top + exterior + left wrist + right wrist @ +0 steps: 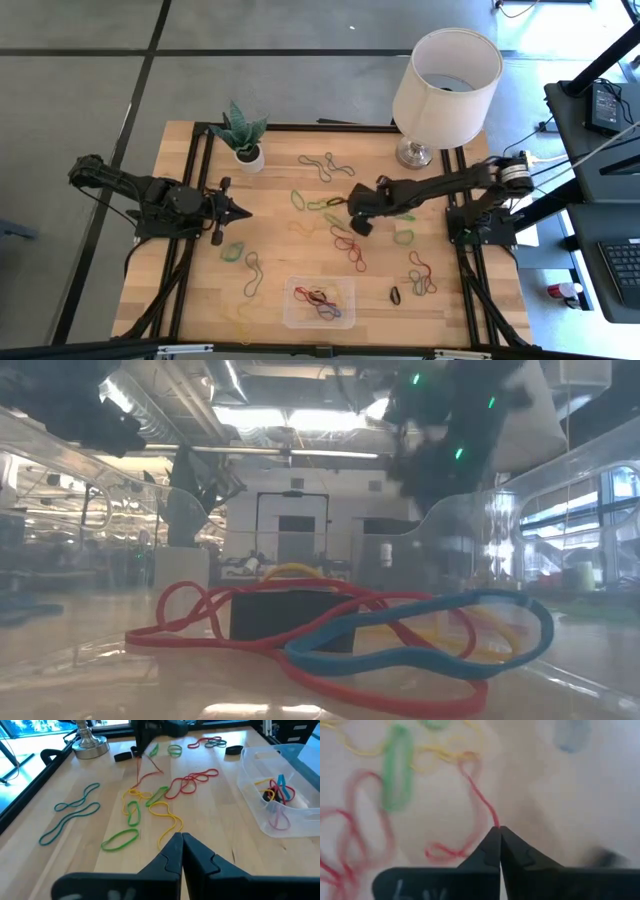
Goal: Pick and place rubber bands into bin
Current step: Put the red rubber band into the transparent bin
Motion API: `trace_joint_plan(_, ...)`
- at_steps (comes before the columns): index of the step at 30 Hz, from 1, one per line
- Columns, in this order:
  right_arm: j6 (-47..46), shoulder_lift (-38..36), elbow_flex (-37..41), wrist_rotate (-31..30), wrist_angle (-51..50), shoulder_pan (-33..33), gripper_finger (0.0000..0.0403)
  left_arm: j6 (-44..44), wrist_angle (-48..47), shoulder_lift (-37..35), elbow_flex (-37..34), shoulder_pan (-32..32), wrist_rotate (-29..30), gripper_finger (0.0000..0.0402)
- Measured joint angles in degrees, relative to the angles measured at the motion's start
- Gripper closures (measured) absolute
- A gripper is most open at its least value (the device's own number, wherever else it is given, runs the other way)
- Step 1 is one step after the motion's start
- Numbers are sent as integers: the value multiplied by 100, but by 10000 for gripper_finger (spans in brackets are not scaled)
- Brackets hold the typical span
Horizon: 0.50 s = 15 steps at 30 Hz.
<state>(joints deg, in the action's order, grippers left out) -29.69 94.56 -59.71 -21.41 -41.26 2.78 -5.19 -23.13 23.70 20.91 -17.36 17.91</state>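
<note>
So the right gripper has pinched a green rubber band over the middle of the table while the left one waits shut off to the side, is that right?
Not quite: the band is red, not green. The right wrist view shows the right gripper shut on a red rubber band trailing from its tips. The rest holds: it is over the middle of the table, and the left gripper waits shut at the left.
</note>
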Motion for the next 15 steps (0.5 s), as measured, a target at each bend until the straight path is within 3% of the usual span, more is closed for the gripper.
trace_joint_plan(4, -91, -227, -526, -238, -868, 238, 401, 8, -47, 0, 0, -1, 17, 400)
trace_joint_plan(11, -210, -303, -1534, -301, -944, 742, 402, 33, -73, 0, 0, 0, 52, 400)
trace_joint_plan(15, -436, -288, -2100, -813, -972, 1216, 402, -162, -73, 0, 0, 0, 47, 398)
